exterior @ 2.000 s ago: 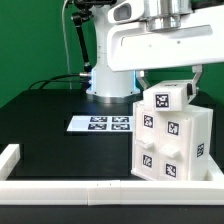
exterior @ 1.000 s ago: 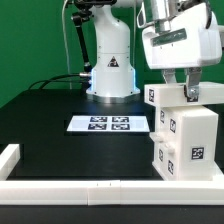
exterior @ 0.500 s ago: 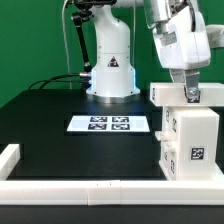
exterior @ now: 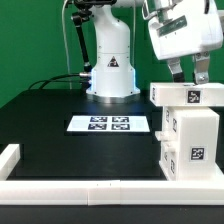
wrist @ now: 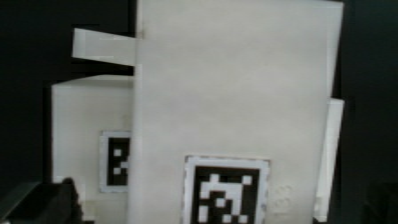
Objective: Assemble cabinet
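Green backdrop (exterior: 35, 40), black tabletop (exterior: 60, 150), white border rails (exterior: 60, 185), bright even light

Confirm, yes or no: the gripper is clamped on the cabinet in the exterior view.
No, the gripper hangs above the cabinet with its fingers apart and clear of the top piece.

The large white boxy plastic cabinet (exterior: 190, 135) stands upright at the exterior view's right, near the front of the black counter (exterior: 60, 140). A flat white slab tops it, overhanging leftward. Black-and-white square tags mark its faces, which fill the wrist view (wrist: 222, 130).
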Action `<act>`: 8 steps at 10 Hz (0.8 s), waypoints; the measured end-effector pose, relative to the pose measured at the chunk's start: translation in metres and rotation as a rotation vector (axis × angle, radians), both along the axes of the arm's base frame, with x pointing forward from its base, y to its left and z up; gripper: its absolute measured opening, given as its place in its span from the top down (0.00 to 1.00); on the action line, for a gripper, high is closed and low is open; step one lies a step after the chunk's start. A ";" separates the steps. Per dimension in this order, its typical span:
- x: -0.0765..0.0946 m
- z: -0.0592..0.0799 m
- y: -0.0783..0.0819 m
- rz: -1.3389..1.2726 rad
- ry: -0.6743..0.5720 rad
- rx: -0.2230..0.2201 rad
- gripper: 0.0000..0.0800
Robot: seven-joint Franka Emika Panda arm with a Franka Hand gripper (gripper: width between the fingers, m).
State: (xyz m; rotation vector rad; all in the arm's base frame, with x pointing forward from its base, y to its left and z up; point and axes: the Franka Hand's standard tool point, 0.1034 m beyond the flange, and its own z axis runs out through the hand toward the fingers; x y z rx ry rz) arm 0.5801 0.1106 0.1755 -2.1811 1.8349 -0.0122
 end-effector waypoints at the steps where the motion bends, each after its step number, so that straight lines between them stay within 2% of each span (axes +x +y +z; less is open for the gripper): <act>1: 0.001 0.001 0.001 -0.006 -0.003 0.007 0.00; 4: 0.000 0.001 0.001 0.034 -0.010 -0.001 0.00; 6: -0.003 0.004 0.008 0.250 -0.008 -0.028 0.00; 8: -0.006 0.005 0.010 0.533 -0.037 -0.076 0.00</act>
